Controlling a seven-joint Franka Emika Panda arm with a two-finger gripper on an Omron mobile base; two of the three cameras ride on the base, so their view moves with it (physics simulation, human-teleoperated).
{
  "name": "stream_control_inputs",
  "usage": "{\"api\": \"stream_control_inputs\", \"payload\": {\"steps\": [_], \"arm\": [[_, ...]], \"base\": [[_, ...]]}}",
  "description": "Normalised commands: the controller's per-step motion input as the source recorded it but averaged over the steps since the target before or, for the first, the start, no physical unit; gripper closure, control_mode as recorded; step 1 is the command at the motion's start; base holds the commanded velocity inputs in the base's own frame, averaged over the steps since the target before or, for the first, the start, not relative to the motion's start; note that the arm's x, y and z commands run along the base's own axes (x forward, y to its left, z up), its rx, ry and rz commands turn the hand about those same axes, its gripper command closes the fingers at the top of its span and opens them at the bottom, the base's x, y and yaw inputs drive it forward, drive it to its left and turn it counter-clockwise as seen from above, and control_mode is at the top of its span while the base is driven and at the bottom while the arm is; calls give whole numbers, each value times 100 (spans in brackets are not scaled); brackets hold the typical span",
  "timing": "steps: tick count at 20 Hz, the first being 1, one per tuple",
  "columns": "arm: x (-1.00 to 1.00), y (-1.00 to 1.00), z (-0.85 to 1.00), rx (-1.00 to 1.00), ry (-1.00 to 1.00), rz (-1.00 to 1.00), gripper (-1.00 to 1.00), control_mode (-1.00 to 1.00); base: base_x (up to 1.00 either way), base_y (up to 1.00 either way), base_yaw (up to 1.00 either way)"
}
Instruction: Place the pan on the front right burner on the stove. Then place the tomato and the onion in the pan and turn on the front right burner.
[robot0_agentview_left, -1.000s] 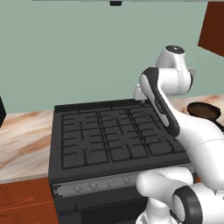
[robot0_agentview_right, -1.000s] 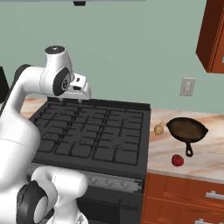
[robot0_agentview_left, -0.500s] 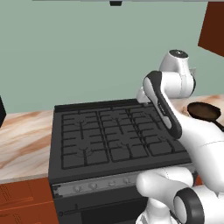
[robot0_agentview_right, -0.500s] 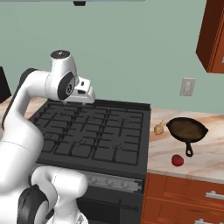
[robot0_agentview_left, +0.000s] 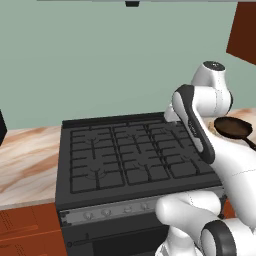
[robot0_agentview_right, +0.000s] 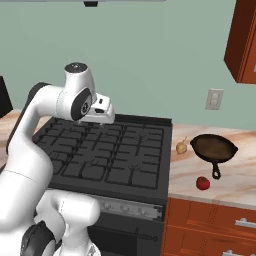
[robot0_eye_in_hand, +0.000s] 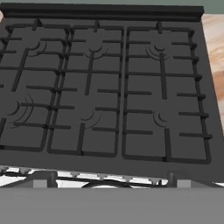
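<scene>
The dark brown pan (robot0_agentview_right: 214, 148) (robot0_agentview_left: 232, 127) rests on the marble counter (robot0_agentview_right: 235, 175) right of the black stove (robot0_agentview_right: 110, 155) (robot0_agentview_left: 125, 155). Just left of the pan lies the tan onion (robot0_agentview_right: 181, 147), and in front of its handle the red tomato (robot0_agentview_right: 202, 183). The front right burner (robot0_agentview_right: 142, 172) (robot0_eye_in_hand: 164, 118) carries nothing. My gripper (robot0_agentview_right: 101, 119) (robot0_eye_in_hand: 109, 183) hovers over the middle of the stove, left of the pan, looking down at the grates. Its jaws stand open and wide apart, nothing between them.
A silver strip of knobs (robot0_agentview_right: 125, 207) (robot0_agentview_left: 115, 210) runs along the stove front. A wall outlet (robot0_agentview_right: 214, 99) and a wooden upper cabinet (robot0_agentview_right: 245, 45) lie to the right. More marble counter (robot0_agentview_left: 25, 160) lies left of the stove, with drawers (robot0_agentview_right: 215, 225) below the right counter.
The hand has swung a little to the right and lower over the stove. The pan, onion and tomato have not moved.
</scene>
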Motion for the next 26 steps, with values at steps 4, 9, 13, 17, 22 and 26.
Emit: {"api": "stream_control_inputs", "payload": {"steps": [4,9,13,17,22,26], "arm": [[-20,-25,-19,0,0,0,-100,-100],[-13,-19,-6,-1,0,0,-100,-100],[-15,-19,-5,-1,0,0,-100,-100],[-6,-17,-1,0,0,0,-100,-100],[0,-8,0,0,0,0,-100,-100],[0,-6,0,0,0,0,-100,-100]], "base": [[0,0,0],[0,0,0],[0,0,0],[0,0,0],[0,0,0],[0,0,0]]}}
